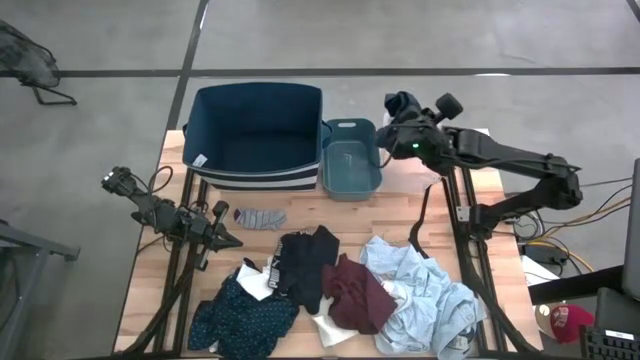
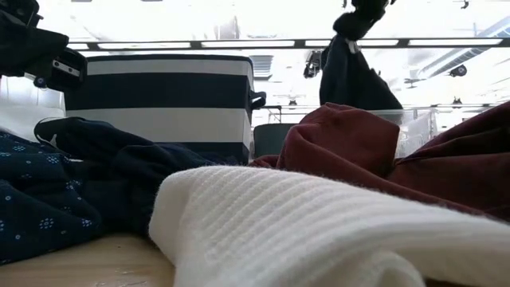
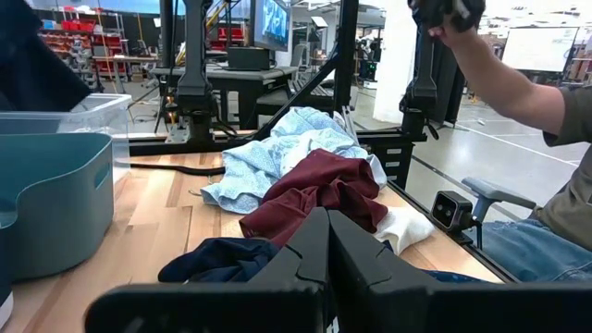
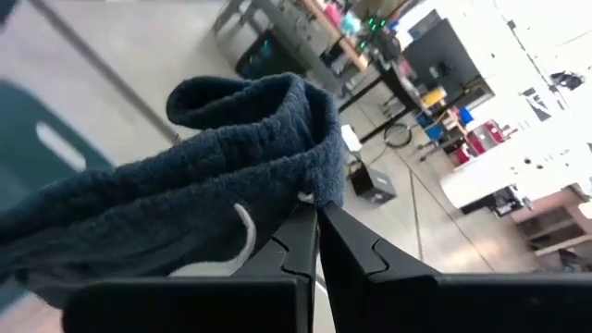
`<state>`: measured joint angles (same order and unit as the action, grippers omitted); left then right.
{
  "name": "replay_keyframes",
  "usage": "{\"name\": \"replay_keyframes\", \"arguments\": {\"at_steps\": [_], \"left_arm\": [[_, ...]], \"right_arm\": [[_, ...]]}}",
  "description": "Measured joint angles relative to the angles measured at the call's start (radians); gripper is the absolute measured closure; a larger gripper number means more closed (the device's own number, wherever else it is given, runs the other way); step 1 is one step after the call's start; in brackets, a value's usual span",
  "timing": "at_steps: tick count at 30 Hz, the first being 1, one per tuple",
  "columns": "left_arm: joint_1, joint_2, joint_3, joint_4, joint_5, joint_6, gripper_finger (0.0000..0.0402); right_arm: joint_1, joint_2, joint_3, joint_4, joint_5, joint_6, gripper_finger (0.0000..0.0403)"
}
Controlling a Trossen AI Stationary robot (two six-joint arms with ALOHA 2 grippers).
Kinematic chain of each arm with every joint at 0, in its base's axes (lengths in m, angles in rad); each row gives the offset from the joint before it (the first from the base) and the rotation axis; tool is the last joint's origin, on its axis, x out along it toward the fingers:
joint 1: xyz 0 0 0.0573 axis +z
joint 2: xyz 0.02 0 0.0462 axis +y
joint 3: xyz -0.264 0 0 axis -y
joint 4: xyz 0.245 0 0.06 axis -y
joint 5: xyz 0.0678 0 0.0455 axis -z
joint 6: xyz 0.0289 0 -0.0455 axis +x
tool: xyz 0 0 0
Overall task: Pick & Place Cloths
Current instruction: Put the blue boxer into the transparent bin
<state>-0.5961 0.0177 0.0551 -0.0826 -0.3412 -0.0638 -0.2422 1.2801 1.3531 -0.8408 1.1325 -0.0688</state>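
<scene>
- The right gripper is hanging above the far table edge, just beside the teal bin, its fingers clamped on one dark blue garment.
- The left gripper is waiting low over the table beside one grey sock, fingers pressed together on nothing.
- Six cloths are lying heaped near the front: a dotted teal piece, a black piece, a maroon piece, two white pieces and a light blue shirt.
- One navy bin is sitting beside the teal bin.

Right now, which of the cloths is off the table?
The dark blue cloth, held up by the right gripper beside the small teal bin. All the other cloths lie on the table.
</scene>
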Motion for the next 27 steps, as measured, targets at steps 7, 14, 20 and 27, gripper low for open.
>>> {"name": "replay_keyframes", "arguments": {"at_steps": [7, 14, 20, 27], "left_arm": [[0.000, 0.000, 0.000, 0.000, 0.000, 0.000, 0.0399], [0.000, 0.000, 0.000, 0.000, 0.000, 0.000, 0.0399], [0.000, 0.000, 0.000, 0.000, 0.000, 0.000, 0.0399], [0.000, 0.000, 0.000, 0.000, 0.000, 0.000, 0.0399]], "right_arm": [[-0.050, 0.082, -0.001, -0.211, -0.027, 0.144, 0.0394], [-0.093, 0.148, -0.001, -0.377, -0.203, 0.244, 0.0394], [-0.126, 0.193, -0.001, -0.455, -0.360, 0.312, 0.0394], [-0.150, 0.239, -0.001, -0.537, -0.452, 0.339, 0.0394]]}}
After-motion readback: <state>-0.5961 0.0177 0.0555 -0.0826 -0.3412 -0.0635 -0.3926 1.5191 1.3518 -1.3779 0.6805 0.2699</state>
